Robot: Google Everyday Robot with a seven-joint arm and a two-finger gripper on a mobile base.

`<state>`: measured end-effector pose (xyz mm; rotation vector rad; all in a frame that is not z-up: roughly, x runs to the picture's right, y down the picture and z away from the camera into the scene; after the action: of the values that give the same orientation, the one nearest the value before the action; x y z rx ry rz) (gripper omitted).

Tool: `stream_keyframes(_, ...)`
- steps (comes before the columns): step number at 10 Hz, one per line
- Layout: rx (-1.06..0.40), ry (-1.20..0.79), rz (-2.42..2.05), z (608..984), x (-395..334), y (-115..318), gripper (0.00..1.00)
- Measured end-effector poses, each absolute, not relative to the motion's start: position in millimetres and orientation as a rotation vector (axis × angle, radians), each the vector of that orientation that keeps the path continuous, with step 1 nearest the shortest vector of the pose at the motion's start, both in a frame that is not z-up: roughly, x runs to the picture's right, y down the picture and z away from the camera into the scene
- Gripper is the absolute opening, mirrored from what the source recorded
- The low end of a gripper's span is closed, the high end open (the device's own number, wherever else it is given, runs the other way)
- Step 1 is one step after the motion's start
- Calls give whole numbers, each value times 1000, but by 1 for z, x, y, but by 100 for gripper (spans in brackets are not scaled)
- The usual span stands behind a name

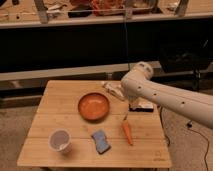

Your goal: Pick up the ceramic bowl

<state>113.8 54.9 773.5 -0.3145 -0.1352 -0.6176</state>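
Where the slatted wooden bench [57, 95] runs toward its middle, you have the ceramic bowl [93, 106] sitting upright and flat on the boards, a little to the far side of centre. Record its look: round, shallow, glazed orange-brown inside, with a darker rim all round, and wider than any other dish on the bench. The white arm [172, 101] comes in from the right of the view, bends at a rounded joint above the bench's far right quarter and turns downward. The claw [140, 106] shows as the white end of the arm, over the right side of the bench, beside the bowl and apart from it. The arm covers much of it. Its jaws stand spread wide and it has hold of nothing. A pale packet [114, 90] lies just behind the bowl, by the arm's bend. A carrot [127, 132] lies on the near side of the claw, right of the bowl. A blue sponge [101, 141] lies near the bowl's front, and a small white cup [60, 140] stands at the near left, well apart from the bowl.
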Motion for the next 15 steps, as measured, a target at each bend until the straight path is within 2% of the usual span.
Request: stream_keyframes(15,-249,-309,-870,831,66,75,80)
